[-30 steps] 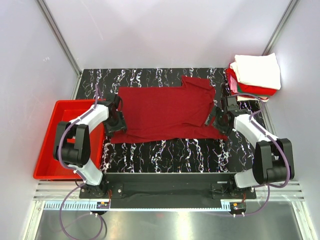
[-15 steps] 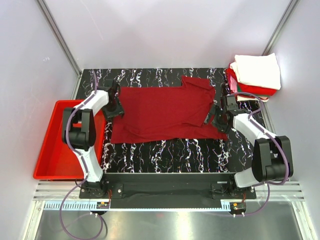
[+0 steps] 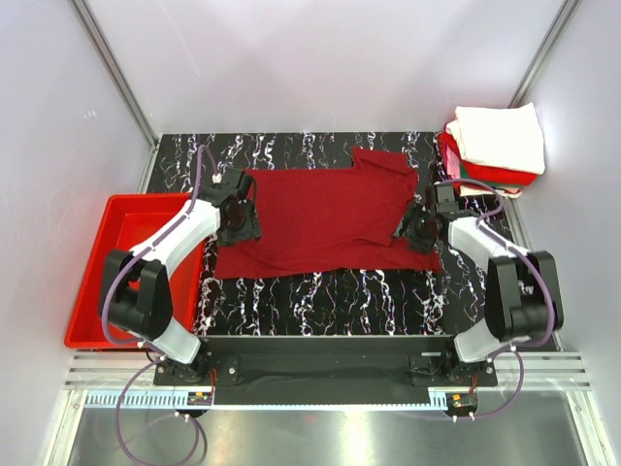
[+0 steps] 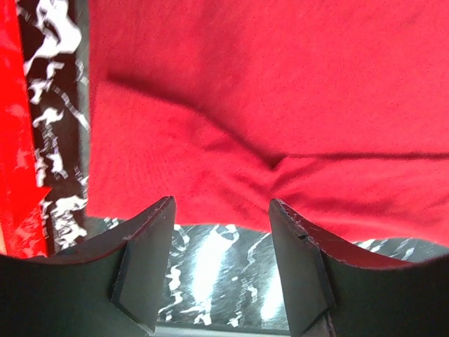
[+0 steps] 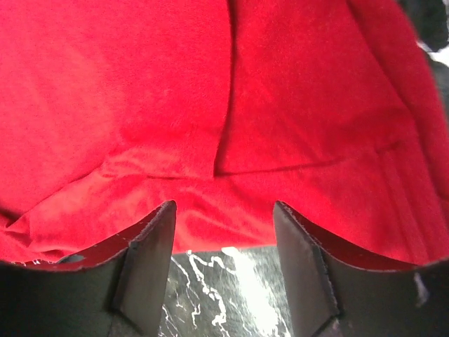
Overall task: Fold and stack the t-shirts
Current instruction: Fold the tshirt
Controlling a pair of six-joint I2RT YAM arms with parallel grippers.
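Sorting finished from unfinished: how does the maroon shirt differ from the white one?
The maroon shirt lies spread out wide; the white shirt is folded into a compact rectangle. The maroon shirt rests alone, directly on the table; the white shirt tops a stack at the far right corner. Both are plain, single-coloured cloth.

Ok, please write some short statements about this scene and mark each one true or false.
1. The dark red t-shirt lies spread open on the table. True.
2. A green shirt tops the folded stack. False: the top one is white.
3. The red tray sits left of the table. True.
4. The left fingers are shut on the shirt. False: they stand apart, not closed on it.
5. The right fingers are at the shirt's right edge. True.
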